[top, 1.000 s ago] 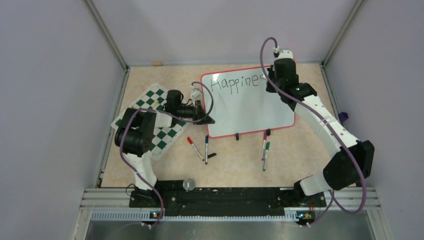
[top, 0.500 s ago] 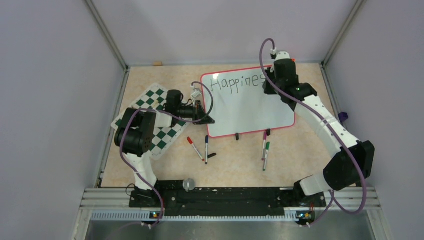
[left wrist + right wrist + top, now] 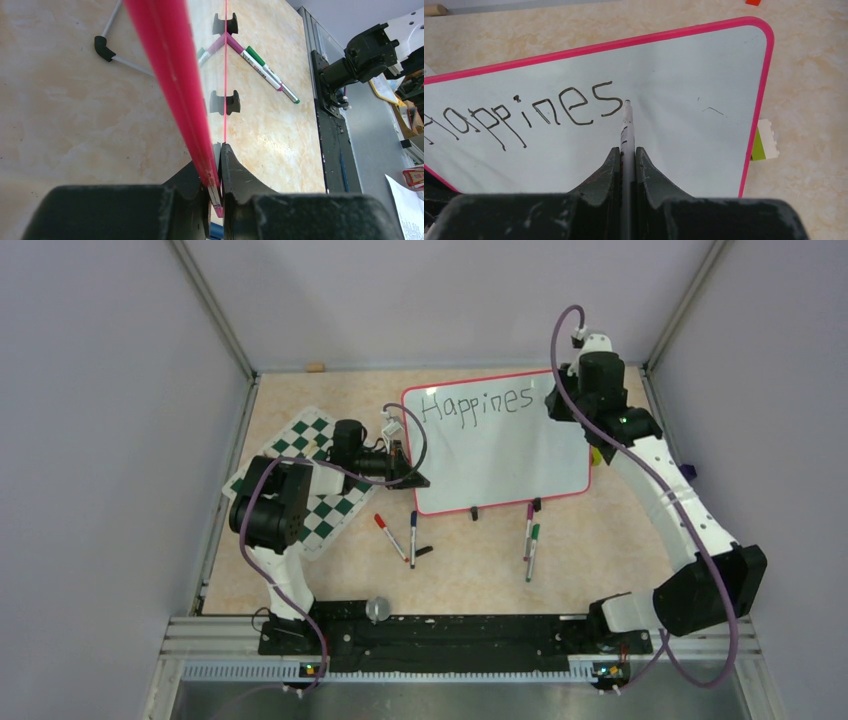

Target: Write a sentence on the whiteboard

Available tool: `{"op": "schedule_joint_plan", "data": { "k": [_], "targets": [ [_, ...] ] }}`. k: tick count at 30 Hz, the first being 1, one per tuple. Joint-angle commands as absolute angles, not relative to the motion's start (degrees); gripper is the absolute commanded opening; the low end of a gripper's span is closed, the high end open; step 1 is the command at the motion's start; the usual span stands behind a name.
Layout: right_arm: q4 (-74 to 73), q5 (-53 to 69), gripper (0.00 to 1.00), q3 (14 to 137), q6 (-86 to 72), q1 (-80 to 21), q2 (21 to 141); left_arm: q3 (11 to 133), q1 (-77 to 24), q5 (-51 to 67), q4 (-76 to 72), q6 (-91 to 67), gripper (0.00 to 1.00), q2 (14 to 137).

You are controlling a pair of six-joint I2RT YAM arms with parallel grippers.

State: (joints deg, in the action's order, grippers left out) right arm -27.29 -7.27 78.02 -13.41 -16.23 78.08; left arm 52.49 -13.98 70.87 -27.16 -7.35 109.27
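The whiteboard (image 3: 495, 455), glossy white with a thin red frame, lies at the back middle with "Happines" written along its top. My right gripper (image 3: 562, 403) is shut on a grey marker (image 3: 626, 131). The marker's tip is just right of the last "s", at or just above the board (image 3: 684, 145); I cannot tell if it touches. My left gripper (image 3: 414, 478) is shut on the board's lower left edge. In the left wrist view the red frame (image 3: 167, 70) runs between the shut left gripper (image 3: 216, 150), and two black feet (image 3: 225, 102) show.
A green-and-white chess mat (image 3: 300, 465) lies left of the board under the left arm. Several markers lie in front of the board (image 3: 396, 537) (image 3: 530, 542). A yellow and white block (image 3: 765, 142) sits by the board's right edge. A silver knob (image 3: 376, 609) is at the near rail.
My right gripper with the marker has moved right, off the end of the word, and the last "s" now shows in full. The left arm and the board have not moved.
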Motion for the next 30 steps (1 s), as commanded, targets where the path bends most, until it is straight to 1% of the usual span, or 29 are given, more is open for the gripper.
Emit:
{"op": "schedule_joint_plan", "data": {
  "k": [1,6,16,30],
  "targets": [
    [-23.6,-6.5,0.0,80.4,-15.0,-14.1,78.4,50.3,-15.2,71.2,-24.7,-1.6,0.0,110.1],
    [-22.7,-6.1,0.0,81.4,-15.2,-13.8,79.8,50.3,-15.2,71.2,-24.6,-1.6,0.0,110.2],
    [-20.2,-9.6,0.0,81.0,-15.7,-13.5,81.0,50.3,-15.2,71.2,-25.0,-1.8,0.0,110.4],
    [-19.2,-9.4,0.0,81.4,-15.8,-13.0,83.5,50.4,-15.2,71.4,-25.1,-1.8,0.0,110.6]
  ]
}}
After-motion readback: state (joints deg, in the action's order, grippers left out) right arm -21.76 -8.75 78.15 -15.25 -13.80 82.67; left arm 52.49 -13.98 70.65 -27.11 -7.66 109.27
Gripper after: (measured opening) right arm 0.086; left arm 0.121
